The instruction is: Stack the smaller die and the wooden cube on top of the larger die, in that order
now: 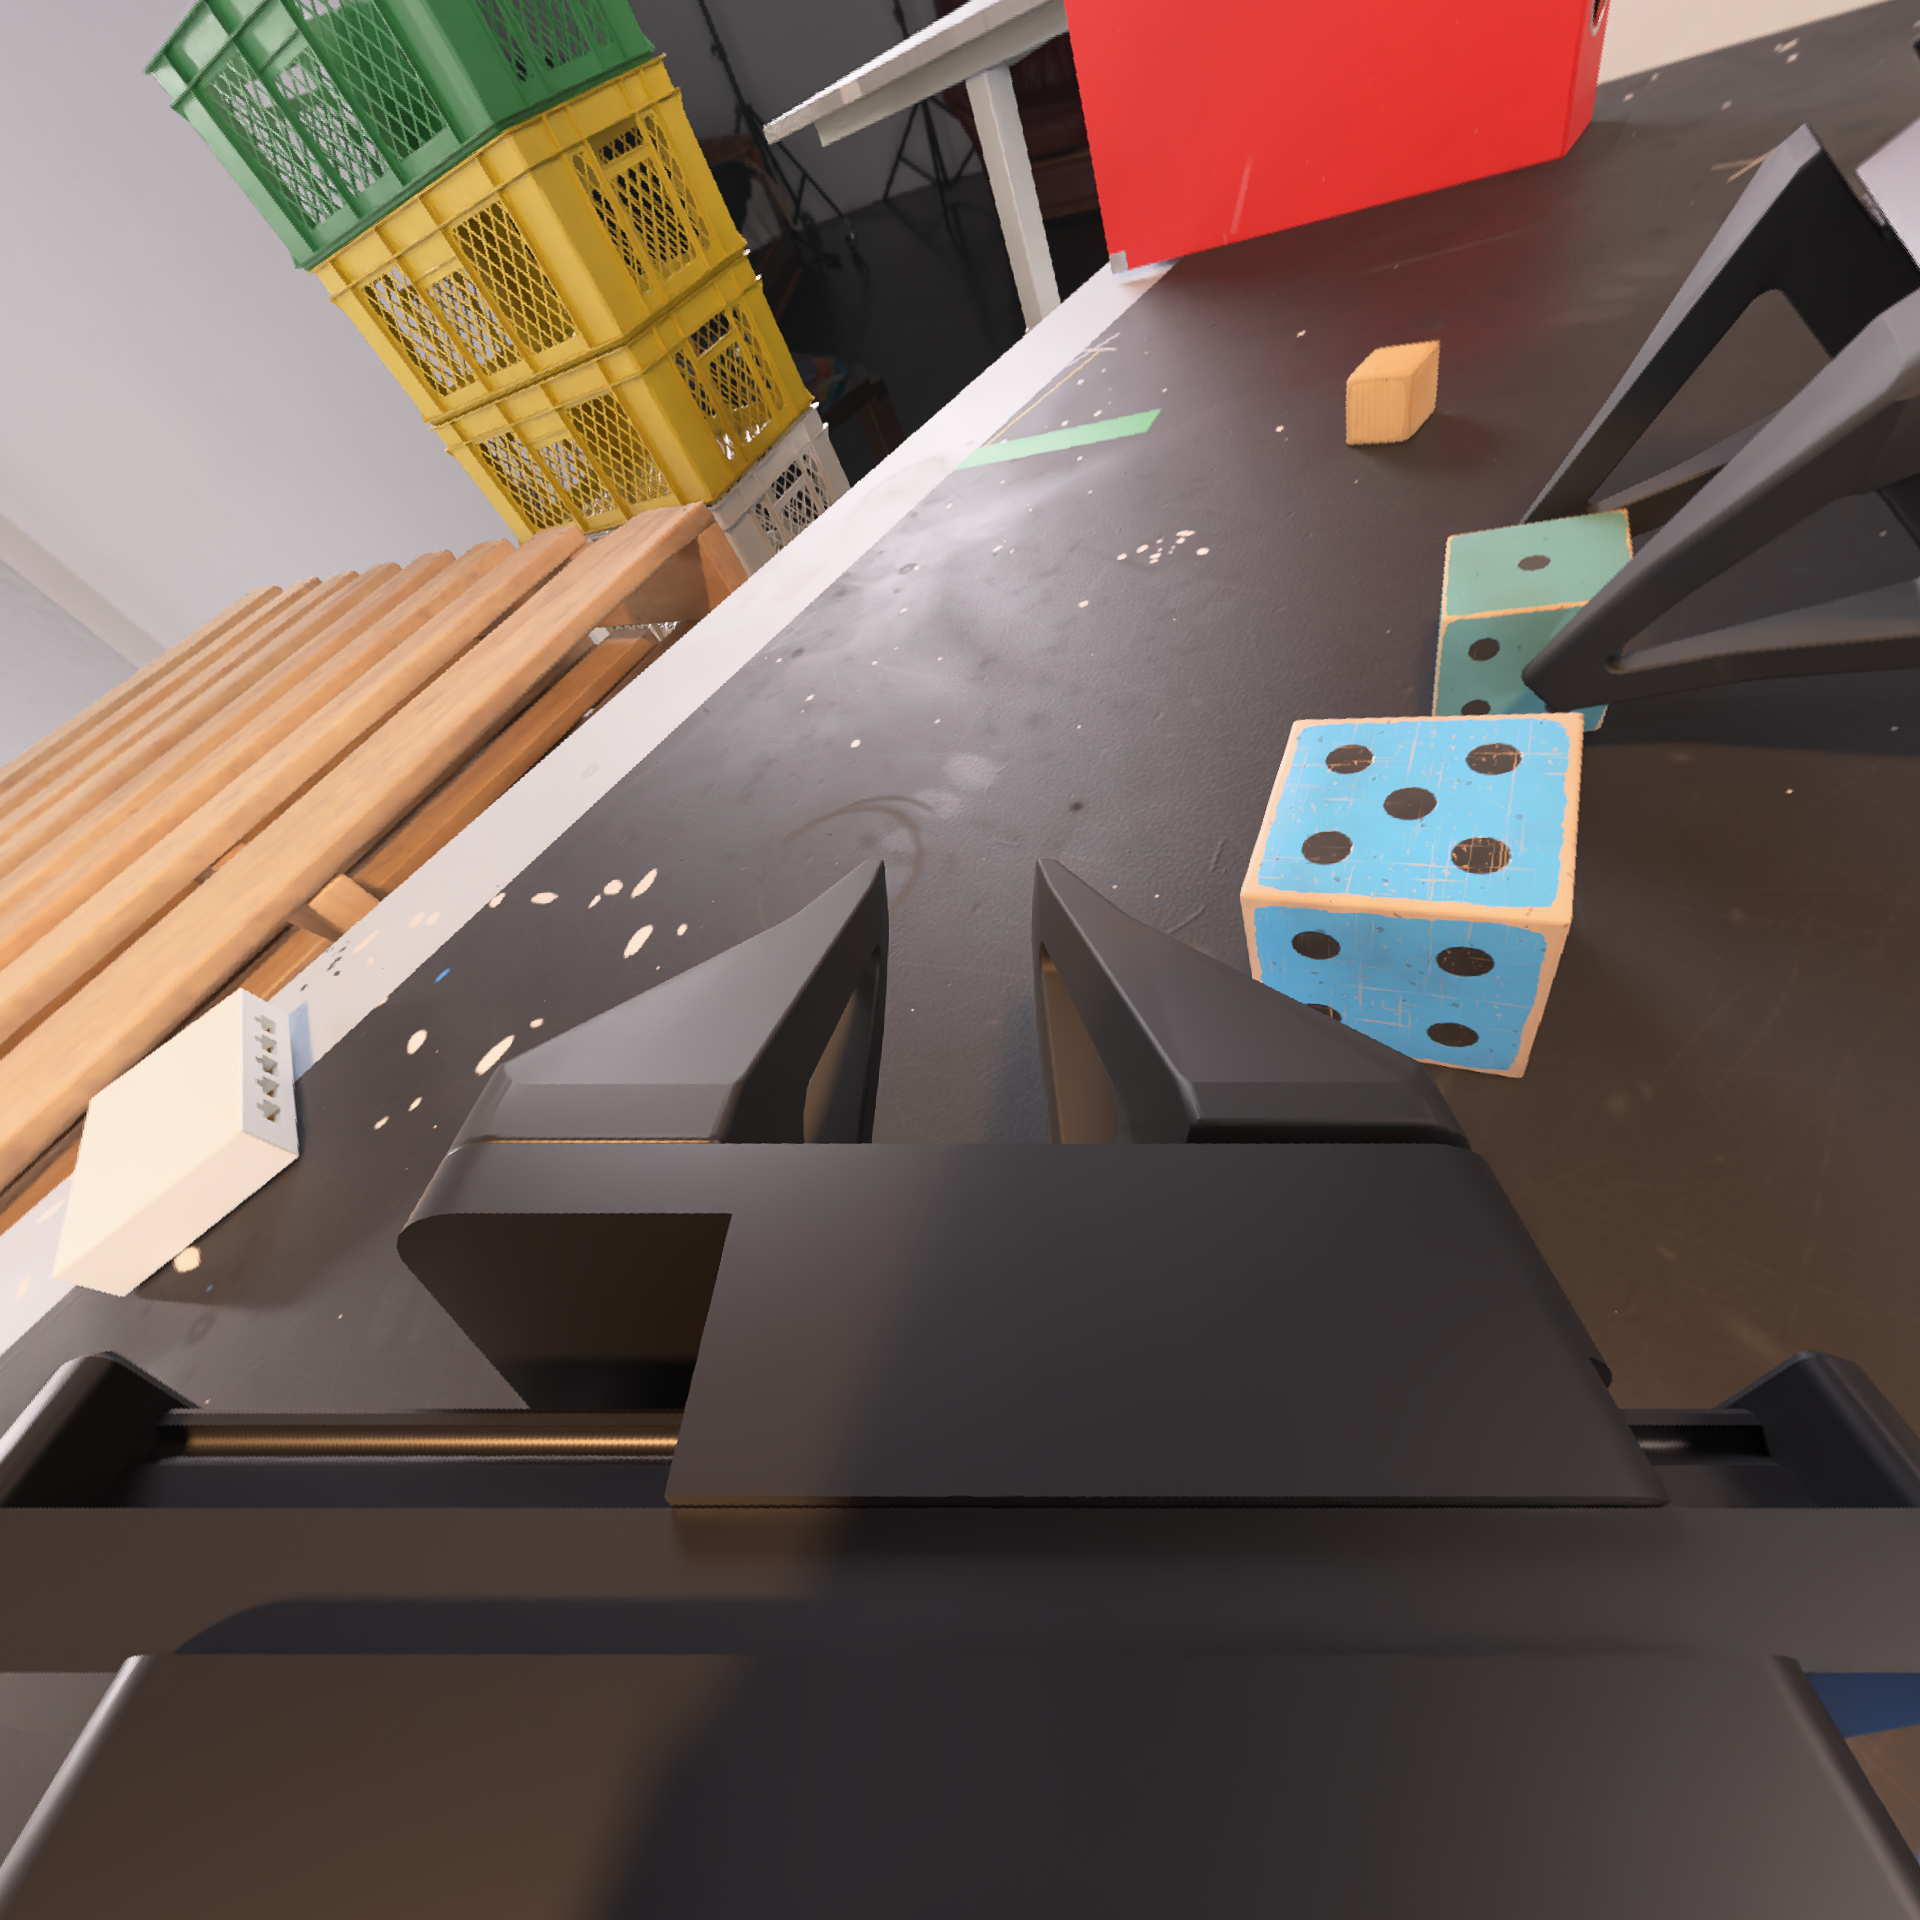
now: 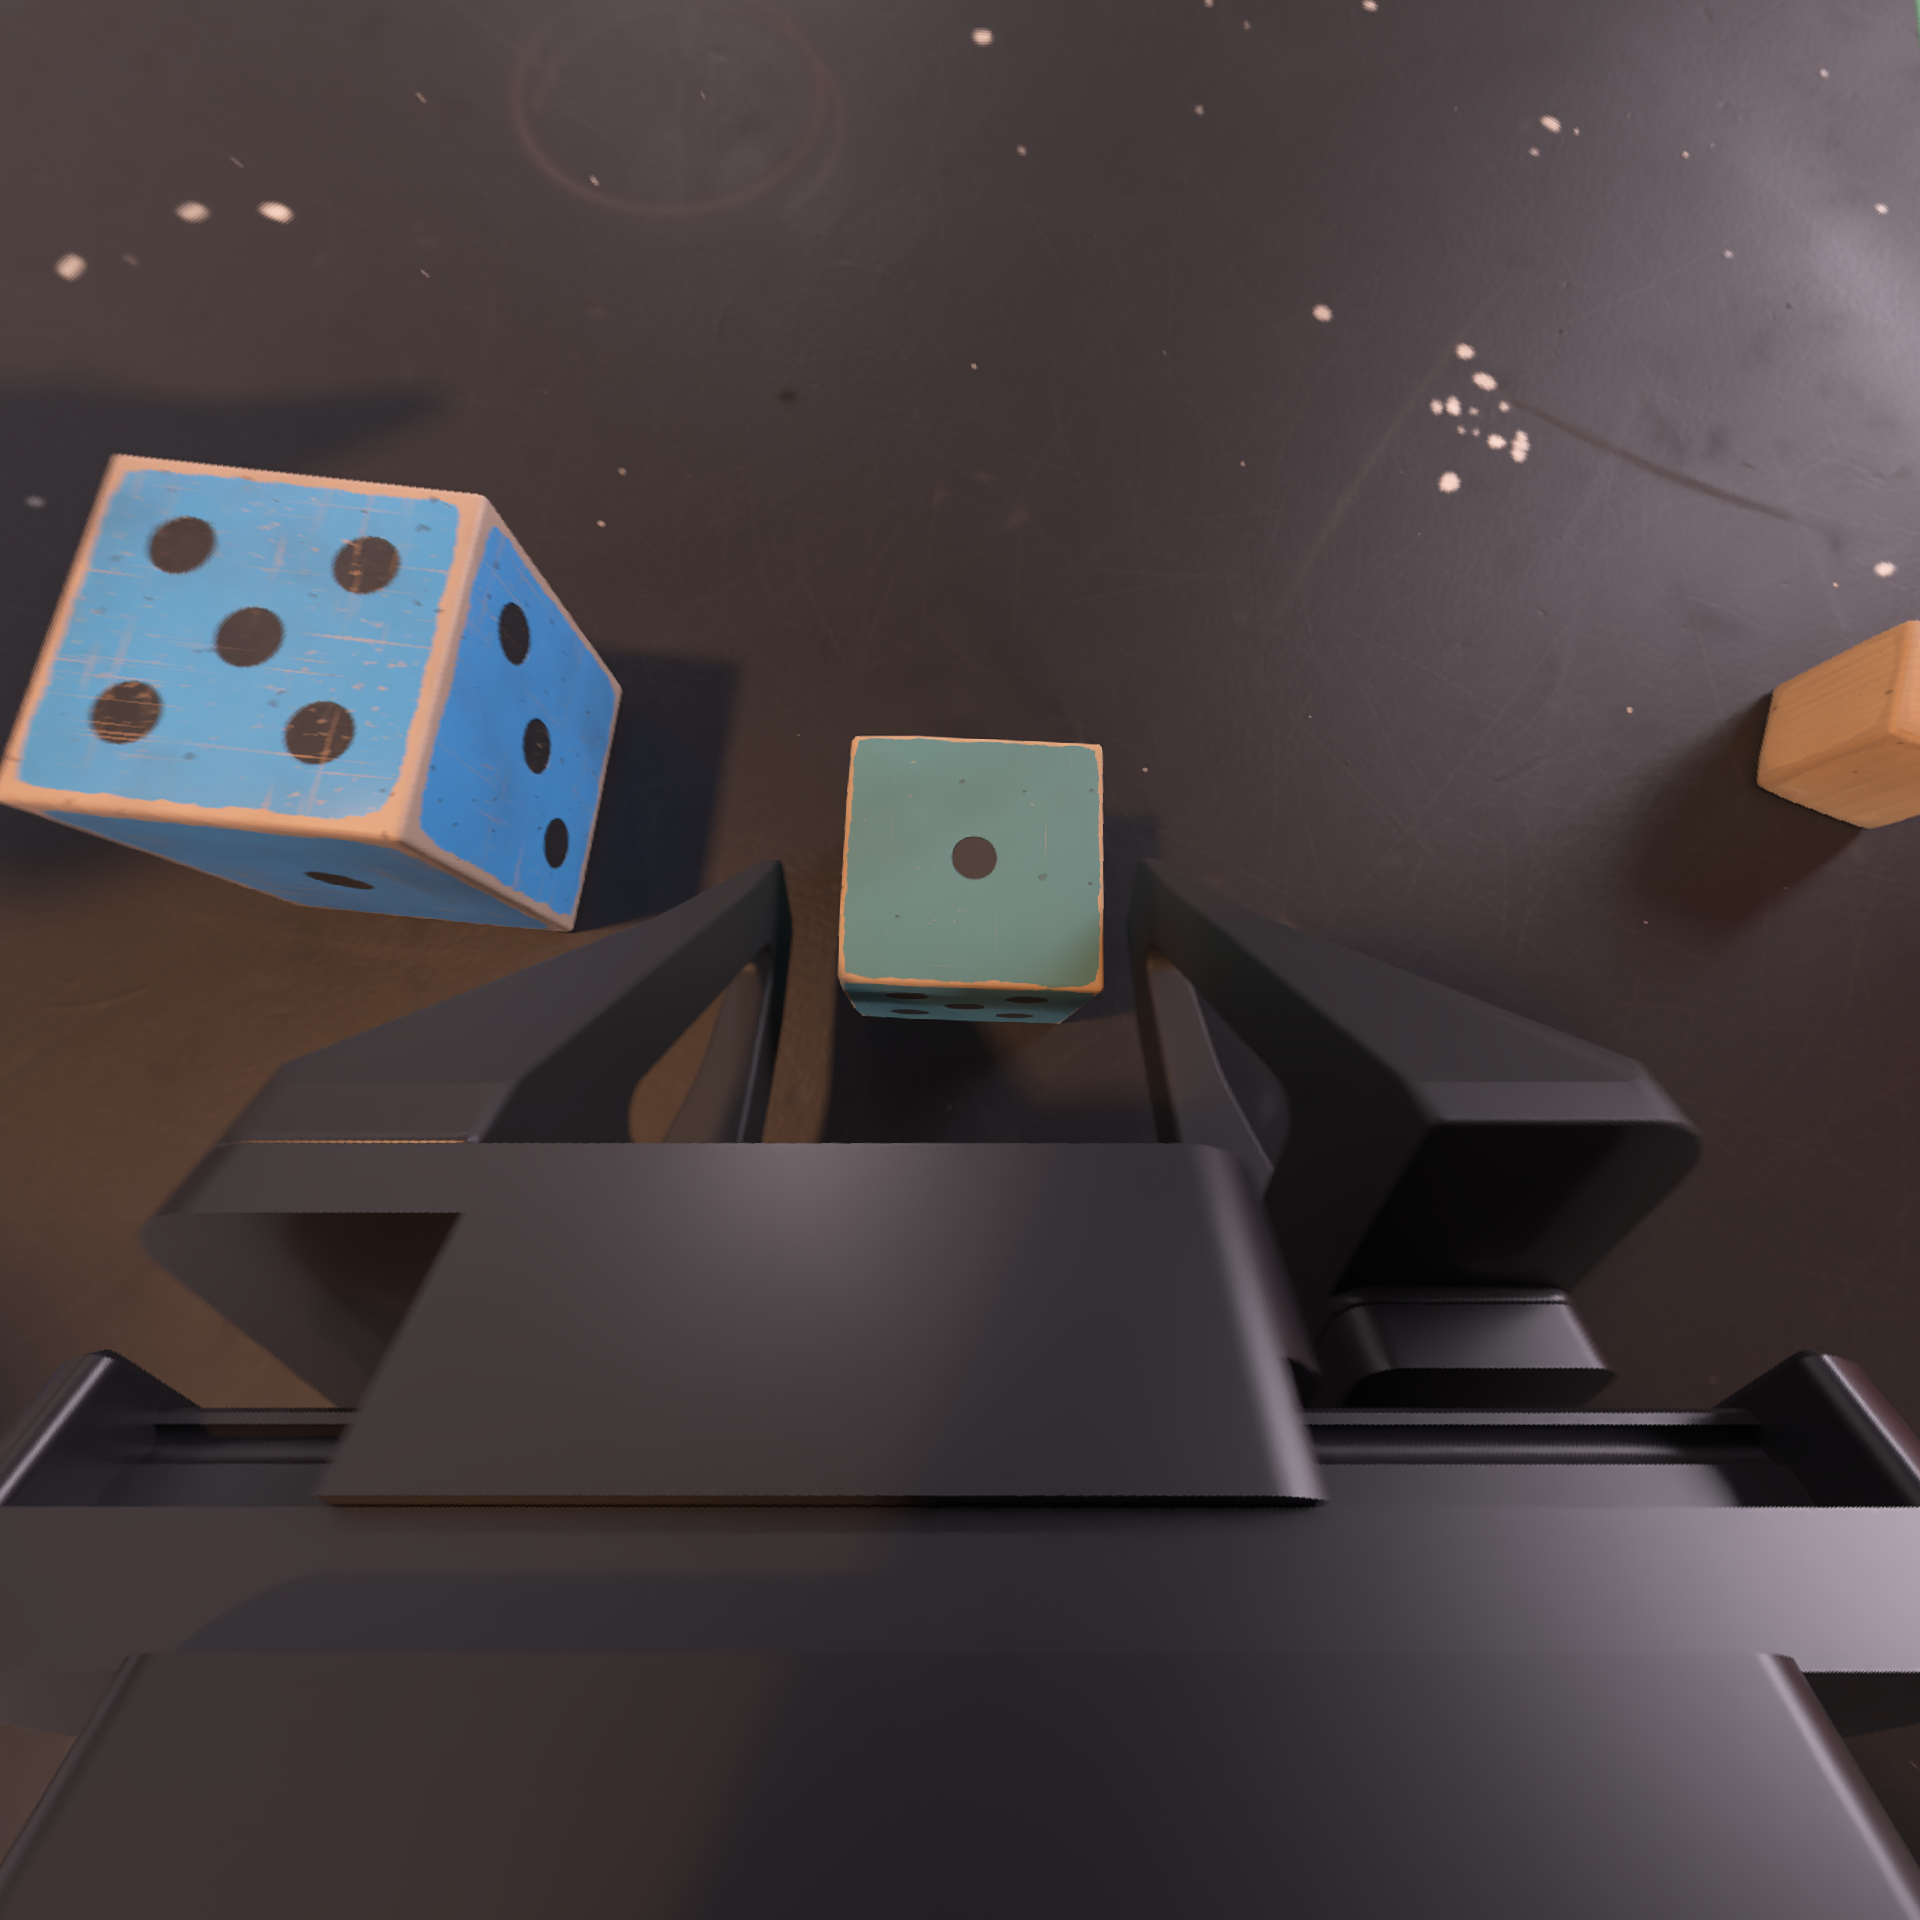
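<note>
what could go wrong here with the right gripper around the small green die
1. The right gripper is open with small gaps on both sides of the smaller die; uneven finger contact on closing might twist or push it.
2. The larger die sits close by, so the finger on that side could nudge it and shift the stacking base.
3. The left gripper hovers near the larger die and may crowd the placement.

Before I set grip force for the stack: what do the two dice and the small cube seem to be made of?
Blue die: apparently painted wood; scuffed matte paint, bare tan edges. Green die: likely the same, with worn paint and pale edges. Wooden cube: unpainted light wood with faint grain and a matte finish.
</note>
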Controlling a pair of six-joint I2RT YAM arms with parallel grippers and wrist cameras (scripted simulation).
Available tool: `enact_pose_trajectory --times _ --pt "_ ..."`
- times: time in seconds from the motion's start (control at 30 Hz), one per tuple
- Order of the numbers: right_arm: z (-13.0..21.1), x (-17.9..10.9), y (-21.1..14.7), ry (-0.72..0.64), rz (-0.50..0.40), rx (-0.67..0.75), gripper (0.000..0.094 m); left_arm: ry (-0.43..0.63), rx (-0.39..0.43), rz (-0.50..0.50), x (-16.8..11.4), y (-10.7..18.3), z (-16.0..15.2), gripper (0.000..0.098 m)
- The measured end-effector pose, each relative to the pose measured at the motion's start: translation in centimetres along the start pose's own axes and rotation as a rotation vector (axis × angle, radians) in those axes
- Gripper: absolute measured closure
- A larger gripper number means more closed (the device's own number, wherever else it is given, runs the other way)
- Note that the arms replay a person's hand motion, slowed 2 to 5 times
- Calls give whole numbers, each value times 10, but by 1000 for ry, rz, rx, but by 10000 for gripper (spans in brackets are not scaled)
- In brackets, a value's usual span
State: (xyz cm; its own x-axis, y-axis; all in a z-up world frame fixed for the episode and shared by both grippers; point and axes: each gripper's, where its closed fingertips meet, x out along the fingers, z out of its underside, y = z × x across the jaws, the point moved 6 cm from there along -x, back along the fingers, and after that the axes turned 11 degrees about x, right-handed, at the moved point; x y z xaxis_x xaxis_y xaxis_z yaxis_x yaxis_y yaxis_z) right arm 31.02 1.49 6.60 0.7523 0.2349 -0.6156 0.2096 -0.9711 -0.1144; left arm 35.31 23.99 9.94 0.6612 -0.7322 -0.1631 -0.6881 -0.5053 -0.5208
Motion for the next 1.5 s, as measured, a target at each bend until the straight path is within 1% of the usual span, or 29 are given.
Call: enact_pose_trajectory --times 0.1,0.13,0.3,0.43,0.57,0.63,0.8,0.97,1.23,1.43,1.5 --pt "0 4 -1 -21 50 -15 524 -16 26 -3 2 3 0 745" --pt "0 4 -1 -21 62 -15 544 -20 33 -4 2 3 0 747" --pt "-1 3 -1 2 93 6 542 -36 54 -11 3 6 0 752" --pt "-2 -1 -2 57 56 67 543 -42 47 -21 2 6 1 763" --pt "-5 -9 -8 110 6 141 543 -42 17 -30 1 5 1 770" --pt "-8 -13 -13 130 -3 156 542 -41 1 -39 0 2 1 771" --pt "-17 -23 -32 171 -9 157 542 -29 -34 -63 -3 -4 1 775" --pt "-27 -29 -57 168 -27 147 542 -18 -57 -77 -5 -7 1 780" --pt "-31 -27 -84 137 -4 92 542 -28 -55 -77 -7 -5 3 786" --pt "-29 -20 -92 116 13 84 542 -49 -41 -78 -9 -4 3 792" --pt "-29 -18 -93 114 17 89 558 -55 -39 -78 -9 -4 4 794"
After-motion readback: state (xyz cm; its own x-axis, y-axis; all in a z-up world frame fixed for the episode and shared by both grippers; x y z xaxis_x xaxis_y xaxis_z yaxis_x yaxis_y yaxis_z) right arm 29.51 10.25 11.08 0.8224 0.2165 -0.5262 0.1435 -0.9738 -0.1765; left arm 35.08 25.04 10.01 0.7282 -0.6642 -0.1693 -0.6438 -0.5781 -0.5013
